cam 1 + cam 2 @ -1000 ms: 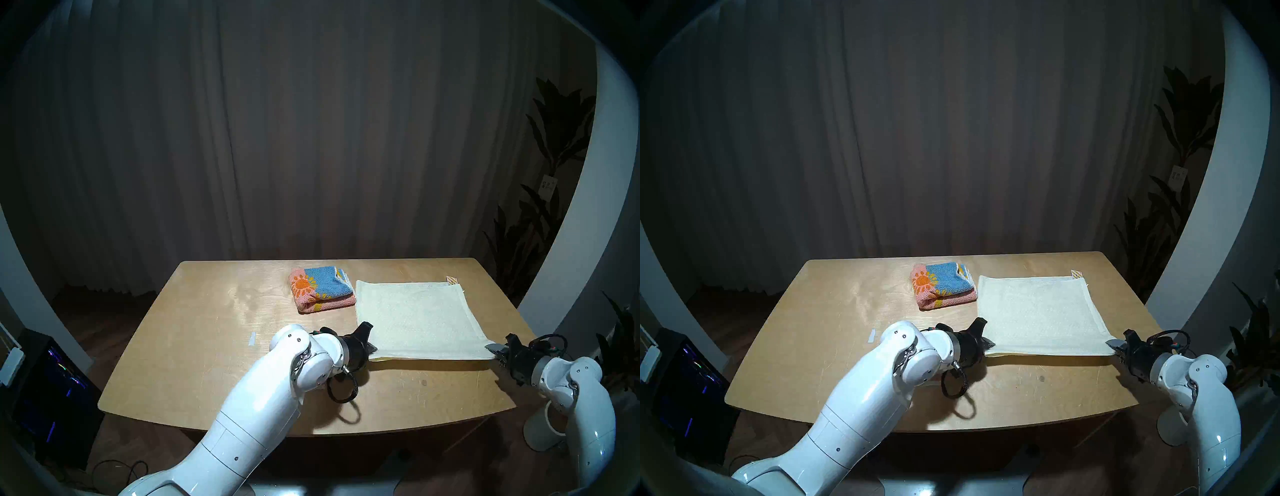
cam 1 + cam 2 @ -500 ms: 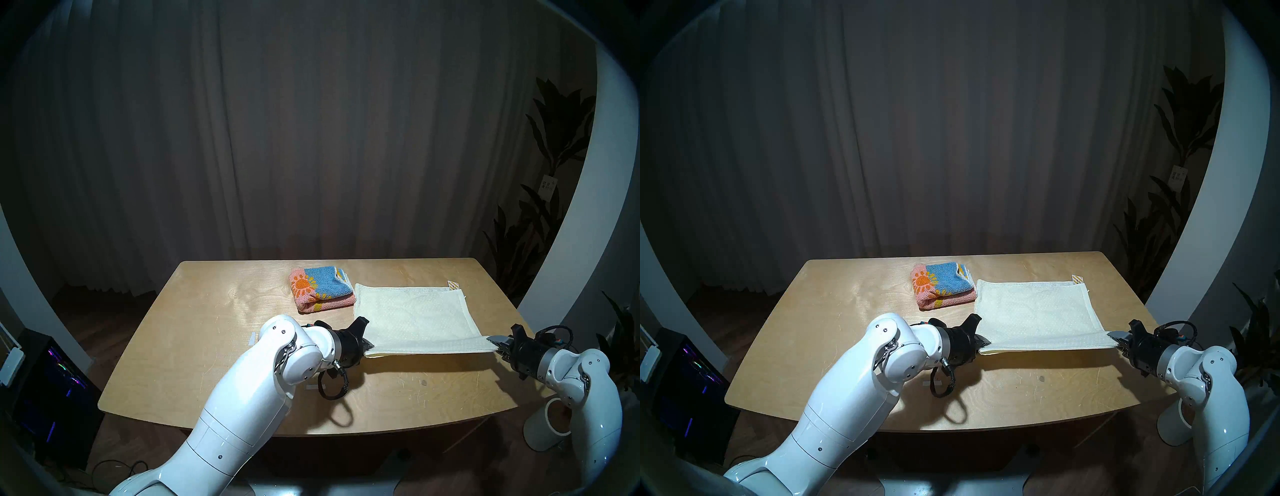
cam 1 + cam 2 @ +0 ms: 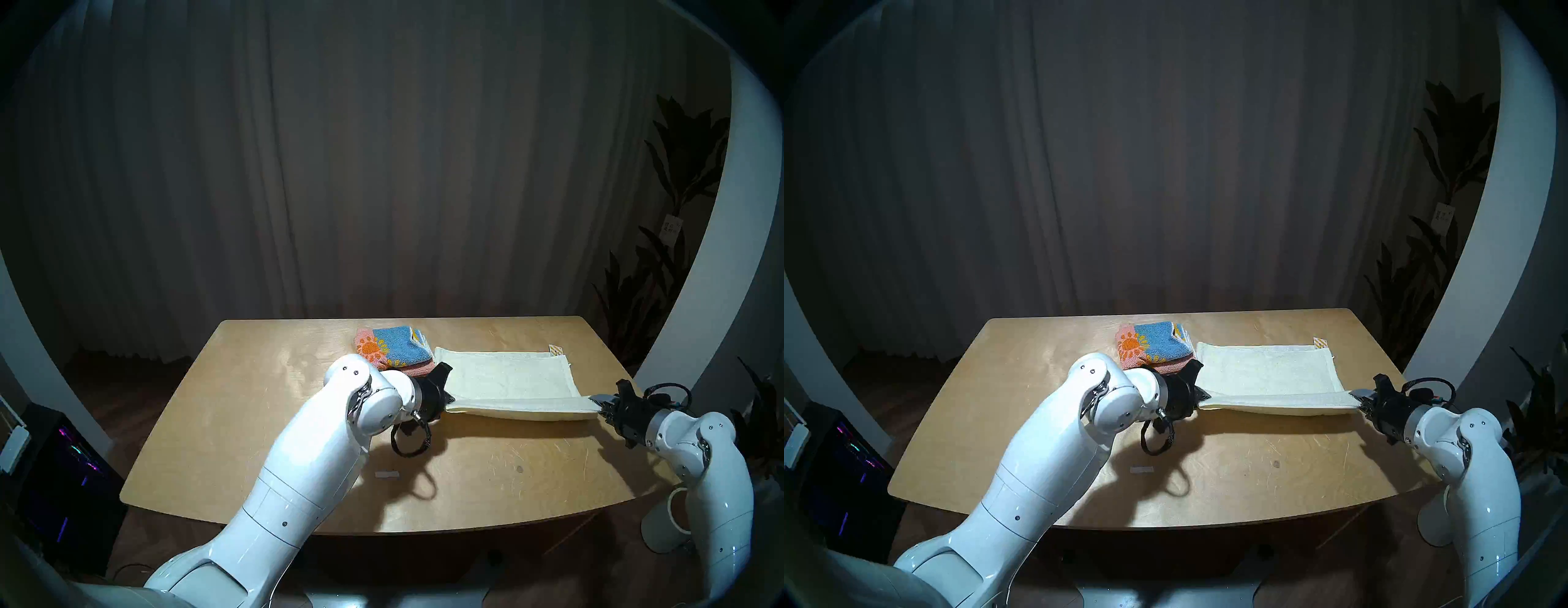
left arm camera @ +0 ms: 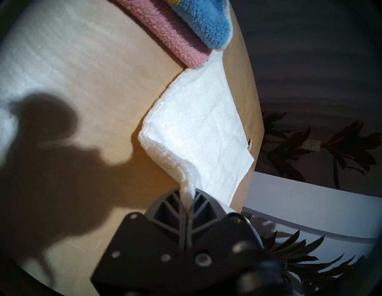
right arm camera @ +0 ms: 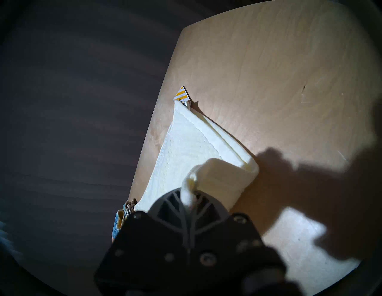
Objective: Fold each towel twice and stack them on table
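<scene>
Currently left gripper (image 3: 450, 399) and right gripper (image 3: 597, 403) both clamp cream towel (image 3: 507, 378) corners; its orange-striped tag (image 5: 182, 94) has unreadable print.

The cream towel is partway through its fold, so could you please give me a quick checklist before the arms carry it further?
1. Left gripper shut on cream towel corner: ok.
2. Right gripper shut on the other near corner: ok.
3. Held edge lifted off the table: ok.
4. Far edge flat, striped tag showing: ok.
5. Patterned towel already folded: ok.
6. Gap between the two towels: none.
</scene>
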Tool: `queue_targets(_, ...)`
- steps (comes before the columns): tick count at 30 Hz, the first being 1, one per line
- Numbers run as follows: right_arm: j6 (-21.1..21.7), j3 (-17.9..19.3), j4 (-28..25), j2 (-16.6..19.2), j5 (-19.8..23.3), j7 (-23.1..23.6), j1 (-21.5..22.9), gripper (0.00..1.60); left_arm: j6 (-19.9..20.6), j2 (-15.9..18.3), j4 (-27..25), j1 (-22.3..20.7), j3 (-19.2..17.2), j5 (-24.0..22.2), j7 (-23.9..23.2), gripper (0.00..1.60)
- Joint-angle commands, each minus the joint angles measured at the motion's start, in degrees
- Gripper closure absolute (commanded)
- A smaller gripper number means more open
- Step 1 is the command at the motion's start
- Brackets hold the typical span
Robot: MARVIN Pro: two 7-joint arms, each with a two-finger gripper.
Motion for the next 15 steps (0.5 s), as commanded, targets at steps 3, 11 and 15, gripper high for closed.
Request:
queue_targets(3, -3.7, -3.4, 2.6, 1.0, -2.3, -0.4, 8.1, 1.6, -0.3, -2.7, 4.2, -7.7, -0.3, 1.9, 0.6, 1.6)
queue_targets(11, -5.6, -5.5, 5.6, 0.8, -3.4, 0.2, 12.1, 1.6, -0.4, -5.3, 6.9, -10.8, 1.1, 3.3, 2.4, 1.6)
queue_targets(15, -6.3, -6.1, 7.0, 1.0, -4.2, 0.4, 13.9, 1.6, -0.3, -6.7, 9.1, -12.9, 1.9, 4.1, 2.6, 1.6)
